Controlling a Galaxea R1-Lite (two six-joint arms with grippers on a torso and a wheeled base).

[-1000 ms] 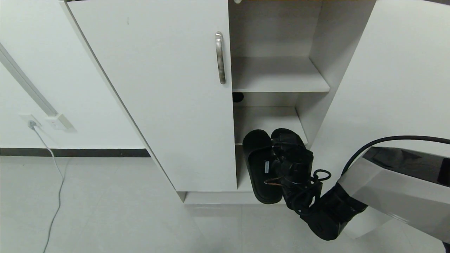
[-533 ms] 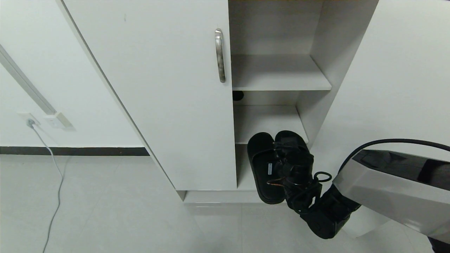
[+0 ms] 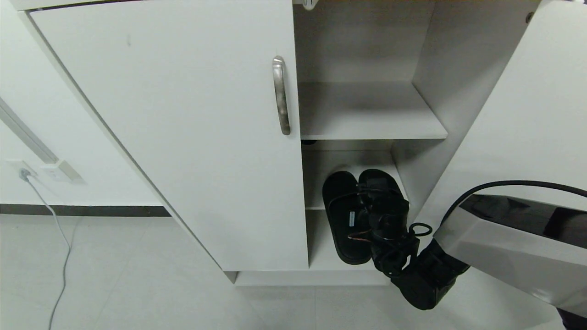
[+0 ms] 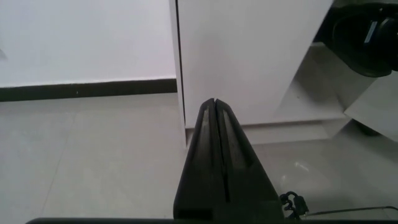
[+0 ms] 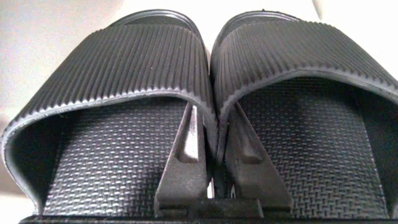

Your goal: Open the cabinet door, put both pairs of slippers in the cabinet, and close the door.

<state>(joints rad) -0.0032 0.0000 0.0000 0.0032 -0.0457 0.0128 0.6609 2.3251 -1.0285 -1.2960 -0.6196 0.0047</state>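
A pair of black slippers (image 3: 345, 215) hangs side by side in front of the open right half of the white cabinet, toes pointing in over the lower shelf (image 3: 321, 183). My right gripper (image 3: 377, 210) is shut on the slippers. In the right wrist view its fingers (image 5: 186, 149) pinch the two inner edges under the ribbed straps (image 5: 124, 62). My left gripper (image 4: 214, 107) is shut and empty, low over the floor, facing the cabinet base. The held slippers (image 4: 367, 31) show beyond it.
The left door (image 3: 183, 128) is closed, with a metal handle (image 3: 280, 95). The right door (image 3: 518, 128) stands swung open beside my right arm. The upper shelf (image 3: 367, 112) is bare. A small dark thing (image 3: 309, 142) peeks out behind the left door. A cable (image 3: 59, 270) trails over the floor.
The head camera has shifted, so the cabinet looks nearer and lower. My right gripper has carried the slippers a little farther in towards the lower shelf.
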